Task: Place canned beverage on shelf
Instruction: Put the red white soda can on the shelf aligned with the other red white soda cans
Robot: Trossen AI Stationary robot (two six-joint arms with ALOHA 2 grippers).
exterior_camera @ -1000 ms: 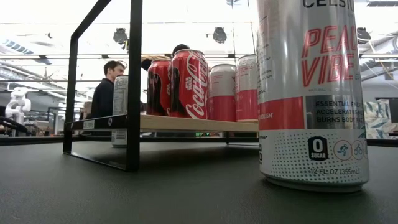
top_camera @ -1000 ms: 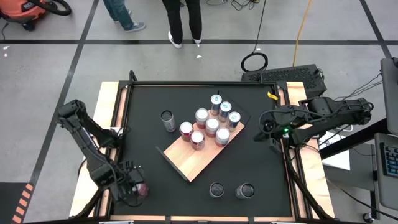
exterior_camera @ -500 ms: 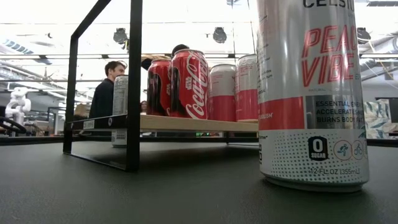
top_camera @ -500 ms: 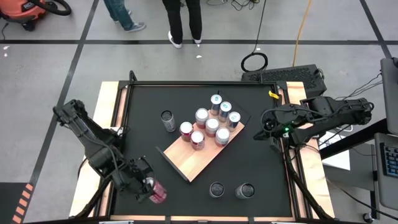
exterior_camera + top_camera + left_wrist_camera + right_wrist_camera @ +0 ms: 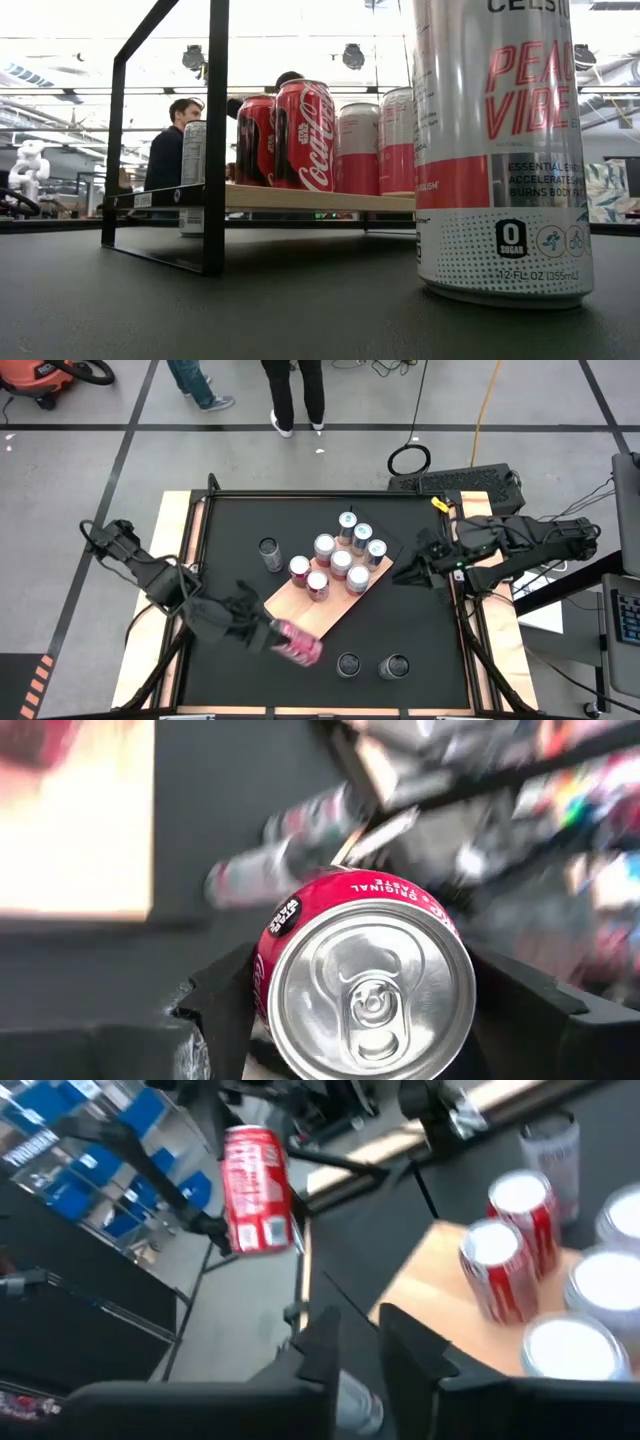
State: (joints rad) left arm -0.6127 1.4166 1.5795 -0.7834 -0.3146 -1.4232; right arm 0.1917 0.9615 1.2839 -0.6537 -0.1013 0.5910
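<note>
From above, your left gripper [image 5: 262, 628] is clamped on a red can [image 5: 298, 644], carried on its side over the black tabletop [image 5: 230, 570], just off the near corner of the shelf [image 5: 310, 618]. The shelf lies at the table's middle with eight cans [image 5: 340, 560] grouped toward its 1 o'clock end. Your right gripper [image 5: 408, 574] sits at 3 o'clock of the shelf, near the table's edge.

At table height, the shelf [image 5: 300, 198] carries upright cans; a tall white can [image 5: 500, 150] stands close by.

On your left wrist, the fingers [image 5: 225, 1010] pinch the red can [image 5: 365, 985].

On your right wrist, the jaws stand a narrow gap apart, holding nothing; the red can [image 5: 255, 1190] is beyond.
</note>
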